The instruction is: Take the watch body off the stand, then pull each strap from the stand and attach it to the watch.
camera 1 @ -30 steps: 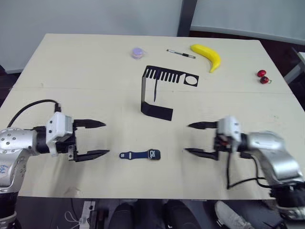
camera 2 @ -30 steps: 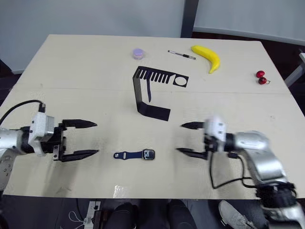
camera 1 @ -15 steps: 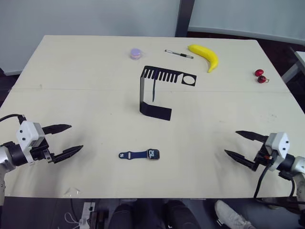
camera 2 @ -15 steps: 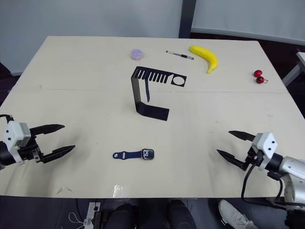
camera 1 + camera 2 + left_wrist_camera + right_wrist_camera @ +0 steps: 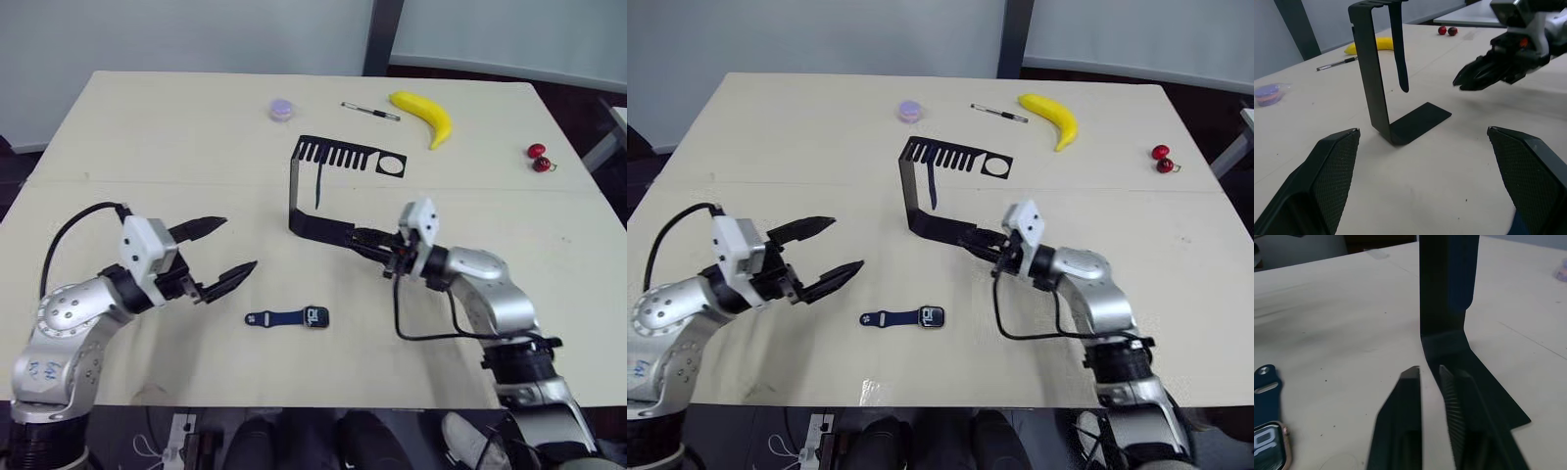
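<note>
Hovering nearly pressed together at the stand's (image 5: 939, 228) foot, the right claw (image 5: 972, 238); left claw (image 5: 833, 248) spread wide

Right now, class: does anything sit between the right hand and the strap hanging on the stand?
Nothing visible does. The right hand points over the stand's flat foot toward the hanging strap, with open space between.

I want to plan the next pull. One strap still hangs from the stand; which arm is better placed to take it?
Probably the right. The right pincer sits nearly closed by the foot of the stand, just below the hanging strap. The left pincer is open but farther away, nearer the watch body lying on the table.
</note>
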Controlling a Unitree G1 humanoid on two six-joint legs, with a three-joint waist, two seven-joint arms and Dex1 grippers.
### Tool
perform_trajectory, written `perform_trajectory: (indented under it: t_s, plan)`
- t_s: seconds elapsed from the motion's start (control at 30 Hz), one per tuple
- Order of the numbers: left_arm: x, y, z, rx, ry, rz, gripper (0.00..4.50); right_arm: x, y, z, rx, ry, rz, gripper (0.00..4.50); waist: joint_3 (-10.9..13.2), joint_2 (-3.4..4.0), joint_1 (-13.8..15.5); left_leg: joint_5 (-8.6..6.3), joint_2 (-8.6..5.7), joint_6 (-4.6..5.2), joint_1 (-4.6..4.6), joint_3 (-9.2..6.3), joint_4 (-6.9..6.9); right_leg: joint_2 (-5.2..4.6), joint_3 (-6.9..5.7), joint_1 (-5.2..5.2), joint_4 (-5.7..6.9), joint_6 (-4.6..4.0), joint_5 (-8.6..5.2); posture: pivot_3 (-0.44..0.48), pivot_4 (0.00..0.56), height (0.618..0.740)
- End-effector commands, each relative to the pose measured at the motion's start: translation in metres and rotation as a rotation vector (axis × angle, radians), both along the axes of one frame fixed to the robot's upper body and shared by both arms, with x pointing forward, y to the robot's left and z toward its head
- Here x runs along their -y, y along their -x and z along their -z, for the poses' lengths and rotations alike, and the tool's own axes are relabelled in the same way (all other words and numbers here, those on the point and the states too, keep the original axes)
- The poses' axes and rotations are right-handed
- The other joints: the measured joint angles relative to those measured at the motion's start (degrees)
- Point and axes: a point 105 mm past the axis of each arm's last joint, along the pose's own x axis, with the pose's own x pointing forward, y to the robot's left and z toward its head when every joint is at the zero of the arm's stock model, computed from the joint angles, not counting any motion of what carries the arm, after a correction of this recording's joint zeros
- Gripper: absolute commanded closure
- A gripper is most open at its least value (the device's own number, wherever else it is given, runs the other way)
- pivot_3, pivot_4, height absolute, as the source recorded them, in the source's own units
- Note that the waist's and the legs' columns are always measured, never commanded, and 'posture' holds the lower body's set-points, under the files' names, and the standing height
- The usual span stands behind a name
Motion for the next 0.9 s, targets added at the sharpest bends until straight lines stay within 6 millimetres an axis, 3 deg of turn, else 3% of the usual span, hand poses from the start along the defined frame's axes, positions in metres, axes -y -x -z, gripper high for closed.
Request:
perform_trajectory:
  t_s: [0.03,0.23,0.4,0.57,0.63,0.9]
  plan:
    - [0.025,0.003,-0.007,0.033,0.015,0.006,0.0,0.0,-0.017,0.006,0.013,0.029,0.052,4.39,0.0,-0.01,-0.09,0.0,-0.04,0.0,0.0,0.0,0.01,-0.02,0.0,0.0,0.02,0.0,0.0,0.0,0.15,0.74]
    - [0.051,-0.007,-0.002,0.021,0.031,-0.056,0.0,-0.001,-0.039,0.019,0.003,0.043,0.105,4.39,0.0,-0.01,-0.34,0.0,-0.02,0.0,0.0,0.0,0.04,0.05,0.01,-0.01,0.01,0.0,0.0,0.0,0.15,0.74]
    - [0.072,-0.013,0.001,-0.002,0.073,-0.035,0.0,-0.006,-0.043,0.032,-0.031,0.058,0.094,4.39,-0.01,-0.01,-1.02,0.0,0.03,0.0,0.01,-0.01,0.08,0.11,-0.01,0.0,0.09,0.0,0.0,0.0,0.15,0.74]
    - [0.078,-0.032,0.003,0.047,0.044,-0.16,0.0,-0.01,-0.04,0.039,-0.046,0.051,0.071,4.39,-0.03,-0.01,-1.35,0.0,0.04,0.0,0.04,-0.02,0.08,0.13,-0.02,0.06,0.13,0.0,0.0,0.0,0.15,0.74]
    - [0.08,-0.04,0.002,0.073,0.041,-0.211,0.75,-0.011,-0.039,0.04,-0.054,0.049,0.063,4.5,-0.03,-0.01,-1.38,0.0,0.05,0.0,0.05,-0.02,0.1,0.13,-0.03,0.07,0.13,0.0,0.0,0.0,0.15,0.74]
    - [0.08,-0.053,0.002,0.075,0.104,-0.317,0.75,-0.013,-0.037,0.041,-0.073,0.06,0.041,4.5,-0.04,-0.01,-1.38,0.0,0.11,0.0,0.06,-0.01,0.1,0.15,-0.03,0.07,0.13,0.0,0.0,0.0,0.15,0.74]
